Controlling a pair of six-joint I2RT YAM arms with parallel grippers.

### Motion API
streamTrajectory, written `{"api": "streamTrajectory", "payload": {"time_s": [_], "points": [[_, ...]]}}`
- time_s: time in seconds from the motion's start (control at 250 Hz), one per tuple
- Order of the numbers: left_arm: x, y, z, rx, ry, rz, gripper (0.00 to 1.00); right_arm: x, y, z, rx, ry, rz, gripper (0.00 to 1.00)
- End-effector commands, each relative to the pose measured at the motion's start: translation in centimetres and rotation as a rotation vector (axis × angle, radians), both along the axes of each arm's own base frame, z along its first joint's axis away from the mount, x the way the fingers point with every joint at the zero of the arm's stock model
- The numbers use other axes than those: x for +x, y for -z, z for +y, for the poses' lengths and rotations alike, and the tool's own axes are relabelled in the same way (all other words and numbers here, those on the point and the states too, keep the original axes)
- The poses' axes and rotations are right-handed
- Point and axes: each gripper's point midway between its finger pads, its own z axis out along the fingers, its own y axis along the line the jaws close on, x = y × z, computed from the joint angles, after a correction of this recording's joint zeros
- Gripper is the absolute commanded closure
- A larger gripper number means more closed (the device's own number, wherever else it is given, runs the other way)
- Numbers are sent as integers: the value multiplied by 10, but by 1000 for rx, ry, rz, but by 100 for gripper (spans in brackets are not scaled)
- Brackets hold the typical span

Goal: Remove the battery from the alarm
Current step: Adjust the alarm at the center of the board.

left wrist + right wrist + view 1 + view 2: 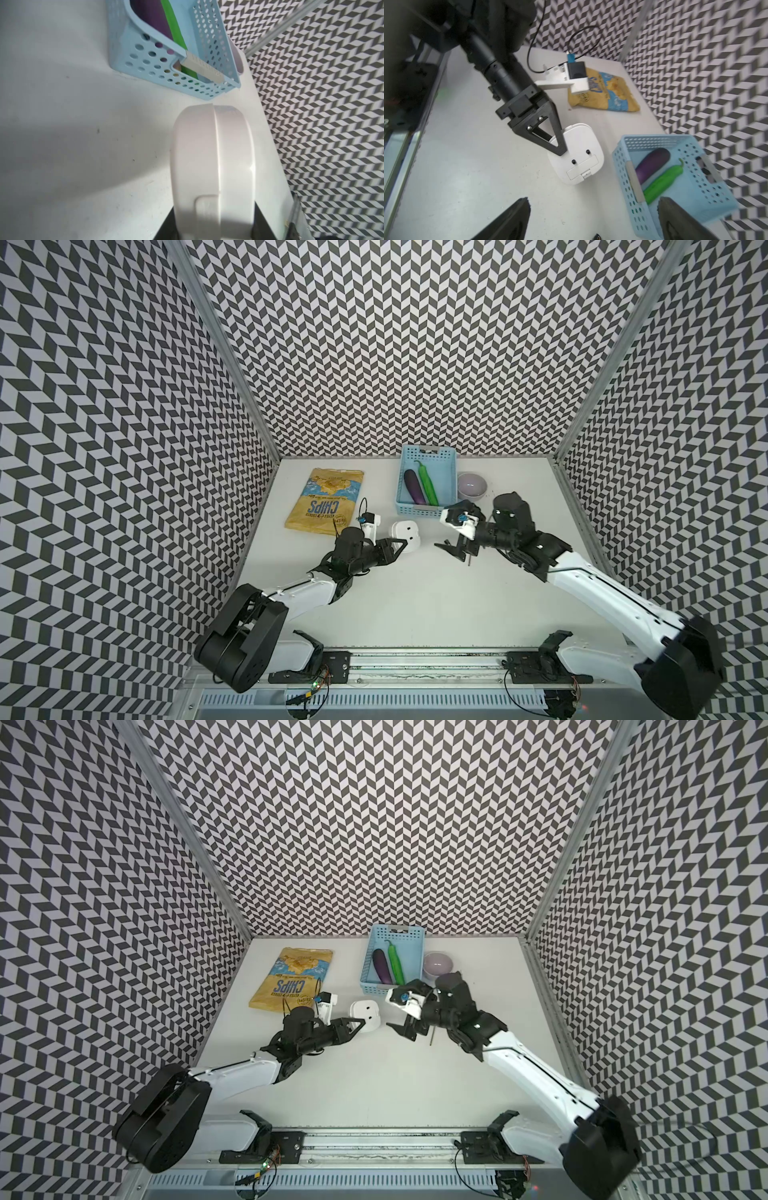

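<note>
Left gripper (398,546): jaws pinching the alarm (581,143) by its rim at one end. In the left wrist view the white casing fills the gap between my black fingers (164,228).

The alarm's plain back is turned up, showing two small dark holes and a rectangular battery cover (582,168) at the end farthest from my grip. The cover looks closed.

Battery: not visible. I judge it sits under that cover.

Right gripper (453,551): spread wide and empty, near the alarm on the side opposite my left.

Blue basket (623,158) sits just beyond the alarm, and the chips bag (604,93) lies farther off.

Risks:
- My hold is on smooth, rounded plastic at one end, so pressing the latch could pivot the alarm or squirt it free.
- Wide fingers may slide off the small latch.
- A freed battery could roll toward the basket.

Unclear:
- Whether the alarm rests flat on the table or is slightly raised.
- A thin dark rod (432,1036) by my right gripper, too small to identify.
- The dial, which faces away.
</note>
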Motion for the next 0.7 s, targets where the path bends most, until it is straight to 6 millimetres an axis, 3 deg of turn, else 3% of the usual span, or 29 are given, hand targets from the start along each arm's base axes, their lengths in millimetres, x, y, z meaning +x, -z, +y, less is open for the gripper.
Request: {"api": "streamTrajectory", "payload": {"time_s": [0.0,0.156,0.345,0.461,0.597,0.697], "points": [[4,17,40,491,-140,-55,83,9,-44,-39,274,305,55,0],[1,9,46,855,-190,-135,84,13,-59,-111,414,694,53,0],[-4,5,31,1225,-187,-246,86,3,-70,-161,489,932,38,0],[-9,15,9,1380,-133,-311,86,-1,-72,-173,515,987,29,0],[-18,41,-18,1470,-44,-349,86,0,-65,-178,500,1020,40,0],[-22,58,-30,1510,-2,-355,77,1,-58,-179,479,1037,48,0]]}}
